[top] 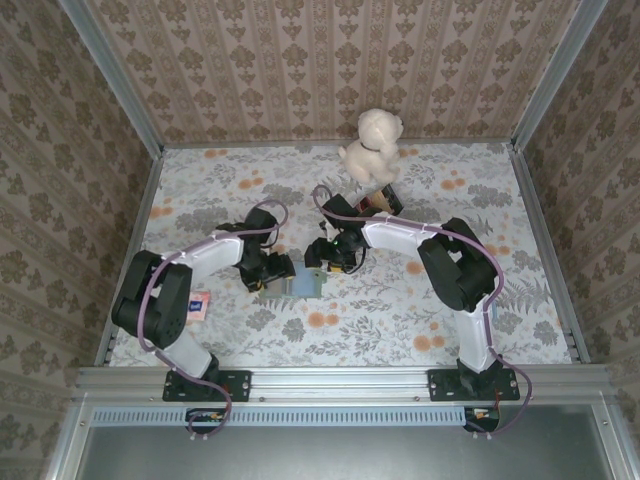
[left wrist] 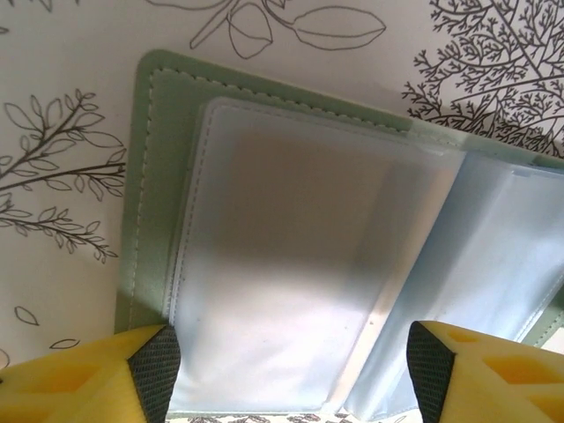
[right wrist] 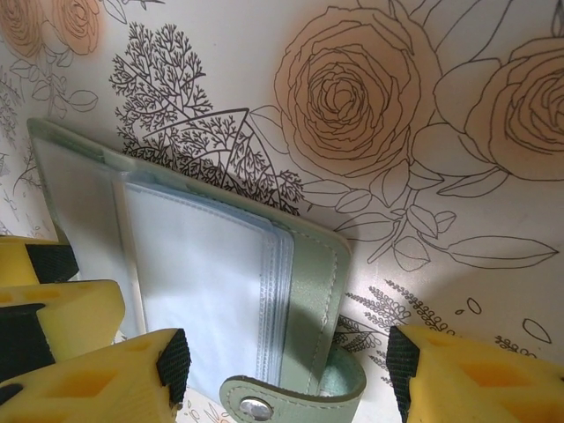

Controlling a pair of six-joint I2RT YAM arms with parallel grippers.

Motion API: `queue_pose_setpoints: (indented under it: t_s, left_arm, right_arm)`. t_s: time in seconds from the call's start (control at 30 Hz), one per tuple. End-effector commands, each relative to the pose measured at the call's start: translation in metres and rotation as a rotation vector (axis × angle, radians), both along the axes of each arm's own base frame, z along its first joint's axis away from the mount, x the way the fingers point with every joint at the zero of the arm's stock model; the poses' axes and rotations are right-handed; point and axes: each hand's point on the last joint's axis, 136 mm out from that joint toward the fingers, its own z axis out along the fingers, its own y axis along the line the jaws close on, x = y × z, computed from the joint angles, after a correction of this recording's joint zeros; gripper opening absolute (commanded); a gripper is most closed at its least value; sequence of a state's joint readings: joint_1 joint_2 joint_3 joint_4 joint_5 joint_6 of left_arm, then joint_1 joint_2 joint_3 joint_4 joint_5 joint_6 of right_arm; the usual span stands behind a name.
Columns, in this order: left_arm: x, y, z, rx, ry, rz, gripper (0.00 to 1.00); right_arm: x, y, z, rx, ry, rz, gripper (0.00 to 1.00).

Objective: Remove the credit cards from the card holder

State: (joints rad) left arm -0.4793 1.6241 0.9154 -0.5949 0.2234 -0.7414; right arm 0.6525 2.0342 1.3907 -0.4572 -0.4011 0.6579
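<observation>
The card holder (top: 303, 287) lies open and flat on the floral table between the two arms. In the left wrist view its sage-green cover (left wrist: 148, 185) frames frosted pale-blue sleeves (left wrist: 291, 247); no credit cards can be made out inside them. My left gripper (left wrist: 291, 374) hovers open over the sleeves, a pad on each side. My right gripper (right wrist: 286, 361) is open above the other half, straddling the green edge (right wrist: 313, 282) and the snap strap (right wrist: 291, 401). From above, the left gripper (top: 272, 272) and right gripper (top: 325, 262) flank the holder.
A plush dog (top: 372, 145) sits at the back of the table, with a striped block (top: 380, 203) just in front of it. A small white-and-pink card (top: 198, 305) lies by the left arm's base. Patterned walls enclose the table.
</observation>
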Motion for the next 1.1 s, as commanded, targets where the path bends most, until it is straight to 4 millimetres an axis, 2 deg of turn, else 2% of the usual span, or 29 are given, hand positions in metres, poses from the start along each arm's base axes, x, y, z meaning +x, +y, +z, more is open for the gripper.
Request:
queue_pose_setpoints:
  t_s: [0.0,0.3,0.63,1.07]
  left_arm:
    - [-0.005,-0.019,-0.010,-0.046,0.041,-0.024,0.70]
    - [0.002,-0.040,-0.001,-0.122,0.011,-0.056,0.64]
    - [0.003,-0.045,0.001,-0.154,0.001,-0.055,0.50]
    - [0.006,-0.062,0.006,-0.267,-0.015,-0.069,0.48]
  right_arm:
    - [-0.008,0.000,-0.010,-0.024,0.050,0.019,0.65]
    - [-0.011,-0.002,-0.017,-0.034,0.061,0.023,0.65]
    - [-0.013,-0.005,-0.026,-0.055,0.075,0.018,0.61]
    - [-0.013,-0.006,-0.027,-0.056,0.075,0.016,0.59]
